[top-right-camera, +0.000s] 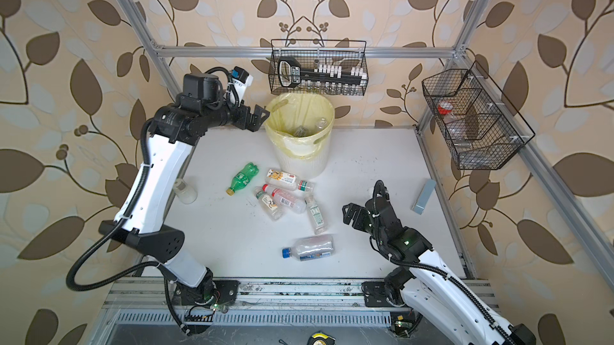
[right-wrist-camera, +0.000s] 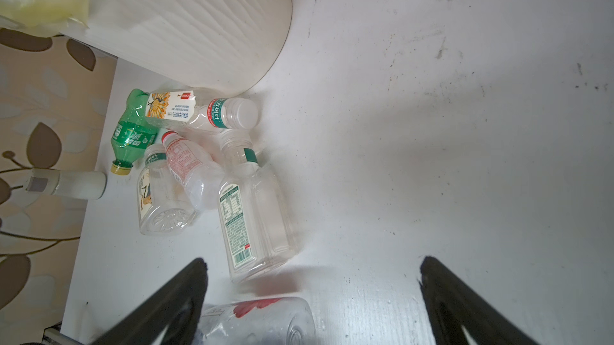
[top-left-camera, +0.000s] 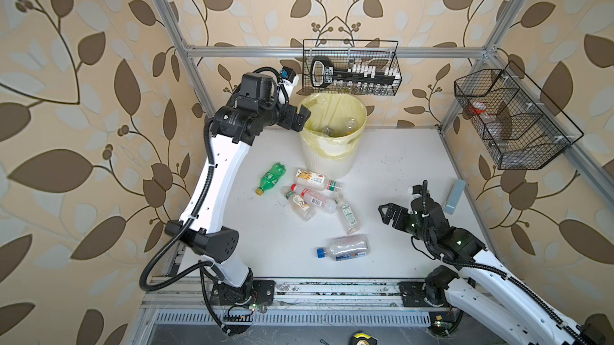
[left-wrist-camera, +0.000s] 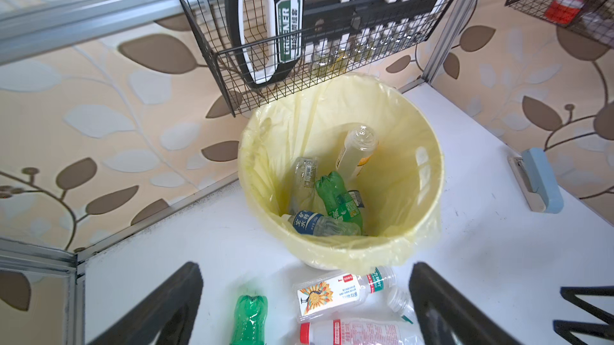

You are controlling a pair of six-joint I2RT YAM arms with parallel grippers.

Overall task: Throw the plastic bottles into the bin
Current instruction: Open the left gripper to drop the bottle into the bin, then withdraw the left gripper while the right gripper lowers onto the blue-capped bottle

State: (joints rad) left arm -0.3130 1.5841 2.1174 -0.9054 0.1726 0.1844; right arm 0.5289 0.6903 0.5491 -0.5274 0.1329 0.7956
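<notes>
The bin (top-left-camera: 327, 164), white and ribbed with a pale yellow liner, stands at the back of the table. In the left wrist view it holds several plastic bottles, among them a green one (left-wrist-camera: 335, 197). My left gripper (top-left-camera: 300, 115) hangs open and empty beside the bin's left rim (left-wrist-camera: 428, 167). Several bottles lie on the table in front of the bin: a green one (top-left-camera: 270, 177), a peacock-label one (top-left-camera: 315, 179), a red-capped one (top-left-camera: 314, 198) and a blue-capped one (top-left-camera: 345, 247). My right gripper (top-left-camera: 387, 213) is open and empty, low over the table right of the pile, with the blue-capped bottle (right-wrist-camera: 259, 320) by its left finger.
A black wire basket (top-left-camera: 352, 67) with tiny vials hangs on the back rail just above the bin. A second wire basket (top-left-camera: 511, 120) hangs on the right frame. A blue-grey block (top-left-camera: 454, 197) lies at the right edge. A squat whitish jar (top-right-camera: 186, 190) stands by the left arm.
</notes>
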